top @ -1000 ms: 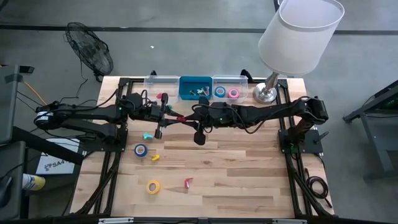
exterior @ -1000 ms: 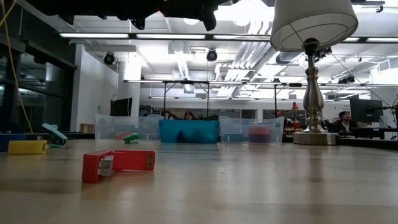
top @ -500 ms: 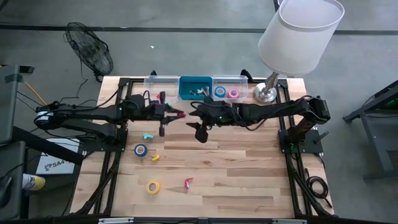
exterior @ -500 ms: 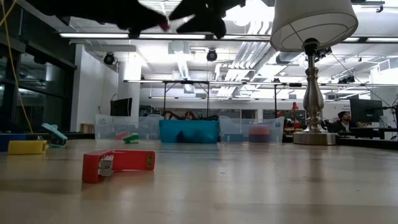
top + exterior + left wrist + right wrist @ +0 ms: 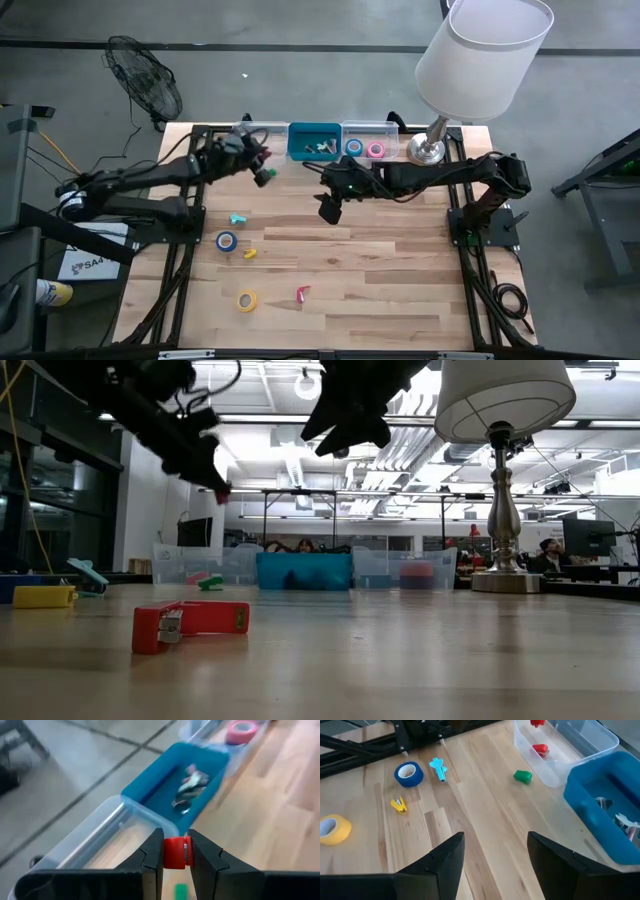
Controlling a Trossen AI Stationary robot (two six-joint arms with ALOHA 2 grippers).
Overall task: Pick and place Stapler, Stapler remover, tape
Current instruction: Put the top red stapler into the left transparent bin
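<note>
The wooden table [image 5: 400, 260] carries three bins along its far edge: a clear bin [image 5: 262, 132] at the left, a blue bin [image 5: 314, 142] in the middle and another clear bin [image 5: 366, 140] with blue and pink tape rolls at the right. The left gripper [image 5: 174, 854], raised near the left clear bin, is clamped on a small red stapler [image 5: 174, 853] — the step in hand looks like dropping it there. To do it well, carry the piece fully past the bin's near wall, lower it, then let go, so it cannot bounce onto the boards. The left arm reaches far and inward from the left side; the right gripper [image 5: 492, 855] hangs above mid-table, fingers spread and empty. Loose on the near-left boards lie a blue tape roll [image 5: 227, 240], a yellow tape roll [image 5: 246, 299], a second red stapler [image 5: 190, 624] and a teal staple remover [image 5: 238, 218].
</note>
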